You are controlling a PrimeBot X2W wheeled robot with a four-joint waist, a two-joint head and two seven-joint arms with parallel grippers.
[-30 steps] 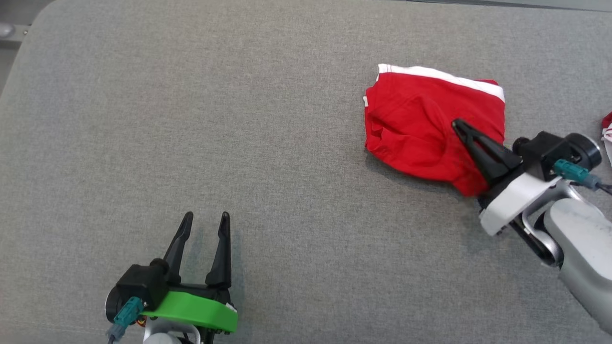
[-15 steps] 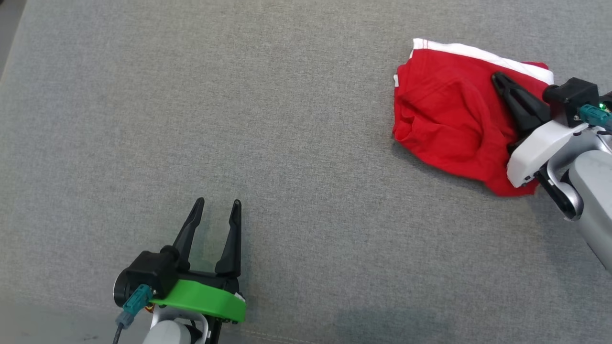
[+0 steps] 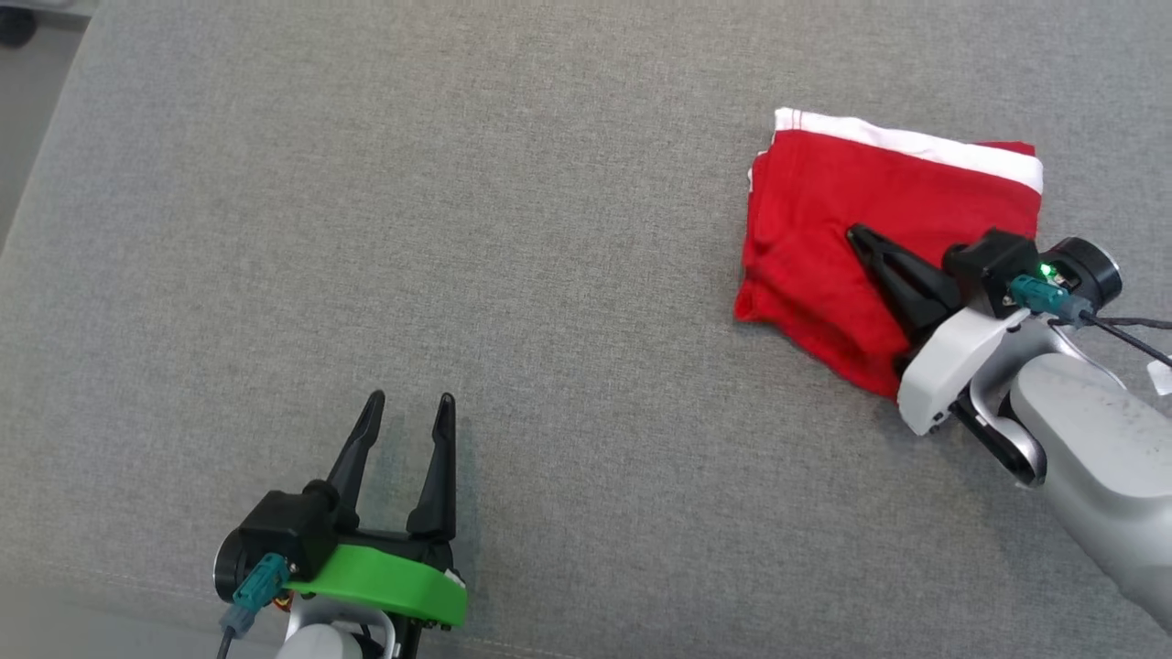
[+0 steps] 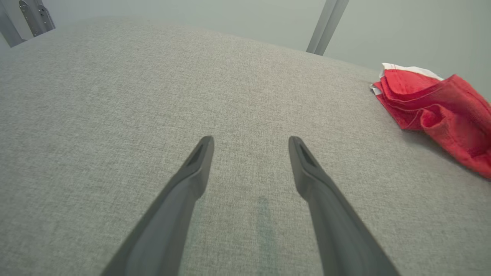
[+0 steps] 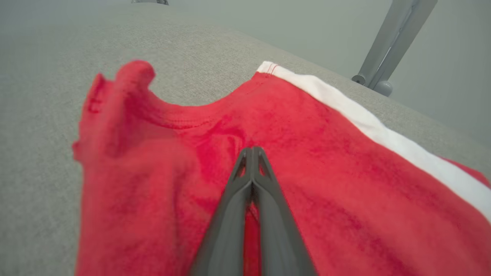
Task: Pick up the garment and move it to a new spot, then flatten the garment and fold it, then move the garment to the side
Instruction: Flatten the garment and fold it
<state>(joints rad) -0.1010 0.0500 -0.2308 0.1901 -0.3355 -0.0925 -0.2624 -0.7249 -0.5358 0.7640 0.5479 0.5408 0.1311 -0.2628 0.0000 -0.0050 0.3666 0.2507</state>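
Observation:
The garment is red with a white band along its far edge and lies folded at the right of the grey padded surface. My right gripper lies across it from the near right. In the right wrist view its fingers are shut, with red cloth pinched between them lower down. My left gripper is open and holds nothing, low over bare surface at the near left. From the left wrist, the left gripper points at bare surface and the garment sits far to the right.
The surface's left edge runs down the upper left corner. A small white scrap shows at the right edge of the head view. Grey metal posts stand beyond the far edge.
My right gripper swung away to the far right with the garment, then came back toward me, dragging it along. The garment now lies flatter. The left gripper stayed put and open.

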